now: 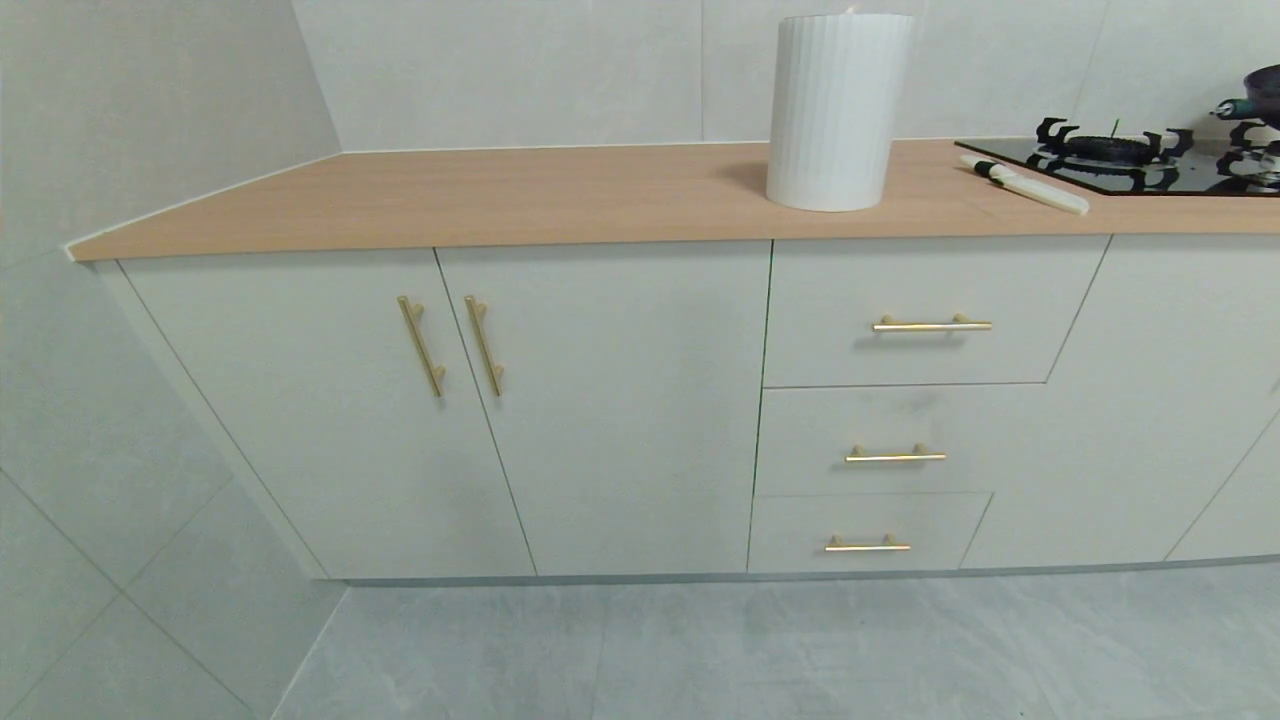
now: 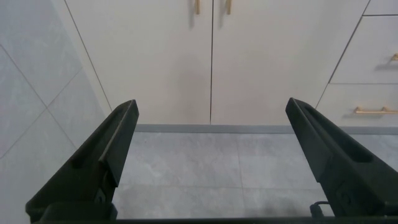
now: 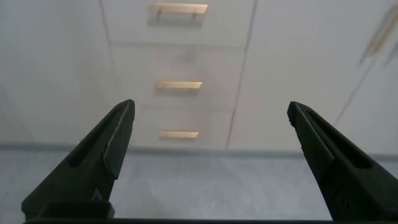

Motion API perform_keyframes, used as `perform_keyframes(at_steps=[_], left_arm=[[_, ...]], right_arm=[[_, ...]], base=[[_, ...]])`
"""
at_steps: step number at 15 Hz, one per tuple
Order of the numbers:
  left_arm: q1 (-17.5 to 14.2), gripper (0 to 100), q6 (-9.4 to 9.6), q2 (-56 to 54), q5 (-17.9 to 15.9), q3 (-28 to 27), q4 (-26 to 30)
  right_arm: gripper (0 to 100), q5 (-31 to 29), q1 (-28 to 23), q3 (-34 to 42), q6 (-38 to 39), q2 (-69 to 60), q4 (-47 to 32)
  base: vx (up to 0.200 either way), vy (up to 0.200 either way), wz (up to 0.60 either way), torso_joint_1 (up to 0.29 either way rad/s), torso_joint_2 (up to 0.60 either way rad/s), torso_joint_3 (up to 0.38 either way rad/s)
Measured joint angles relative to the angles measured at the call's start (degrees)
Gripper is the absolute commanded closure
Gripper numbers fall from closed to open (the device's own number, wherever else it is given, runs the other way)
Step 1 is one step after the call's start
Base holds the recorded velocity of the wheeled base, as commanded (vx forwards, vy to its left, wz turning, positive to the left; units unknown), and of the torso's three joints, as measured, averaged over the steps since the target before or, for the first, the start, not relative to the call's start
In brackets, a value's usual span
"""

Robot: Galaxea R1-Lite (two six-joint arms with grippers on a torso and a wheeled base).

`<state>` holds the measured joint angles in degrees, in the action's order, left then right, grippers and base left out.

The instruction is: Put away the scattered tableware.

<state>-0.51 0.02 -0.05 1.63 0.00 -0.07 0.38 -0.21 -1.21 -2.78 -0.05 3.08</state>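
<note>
A white-handled knife (image 1: 1025, 185) lies on the wooden countertop (image 1: 480, 195) at the right, beside the stove. A tall white ribbed holder (image 1: 838, 110) stands upright on the counter left of it. My left gripper (image 2: 211, 115) is open and empty, held low in front of the double cabinet doors (image 2: 211, 56). My right gripper (image 3: 211, 115) is open and empty too, held low facing the stack of three drawers (image 3: 180, 84) with gold handles.
A black gas stove (image 1: 1130, 160) with a pot at its edge sits at the counter's far right. Cabinet doors (image 1: 450, 400) with gold handles and drawers (image 1: 910, 325) are all shut. Tiled wall closes the left side; grey floor (image 1: 700, 650) lies in front.
</note>
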Motion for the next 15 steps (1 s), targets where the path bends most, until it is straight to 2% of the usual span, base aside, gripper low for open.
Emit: perform_keyframes(at_steps=[6, 8, 9, 10, 14, 15], left_arm=[[-0.01, 0, 0.00, 0.00, 0.00, 0.00, -0.02], [0.00, 0, 0.77, 0.02, 0.00, 0.00, 0.00], [0.00, 0, 2.57, 0.00, -0.05, 0.00, 0.02], [0.00, 0, 3.06, 0.02, -0.16, 0.00, 0.02], [0.00, 0, 3.19, 0.00, -0.24, -0.02, 0.07], [0.00, 0, 3.15, 0.02, -0.33, -0.02, 0.07]], right_arm=[[0, 0.40, 0.11, 0.99, 2.32, -0.11, -3.08], [0, 0.05, 0.11, 1.02, 2.43, -0.11, -3.08], [0, -0.05, 0.11, 1.10, 2.43, -0.11, -3.08], [0, -0.05, 0.11, 1.10, 2.45, -0.11, -3.11], [0, -0.05, 0.11, 1.13, 2.45, -0.11, -3.16], [0, -0.05, 0.11, 1.13, 2.45, -0.11, -3.19]], base=[[0.000, 0.000, 0.00, 0.000, 0.00, 0.000], [0.000, 0.000, 0.00, 0.000, 0.00, 0.000], [0.000, 0.000, 0.00, 0.000, 0.00, 0.000], [0.000, 0.000, 0.00, 0.000, 0.00, 0.000], [0.000, 0.000, 0.00, 0.000, 0.00, 0.000], [0.200, 0.000, 0.00, 0.007, 0.00, 0.002]])
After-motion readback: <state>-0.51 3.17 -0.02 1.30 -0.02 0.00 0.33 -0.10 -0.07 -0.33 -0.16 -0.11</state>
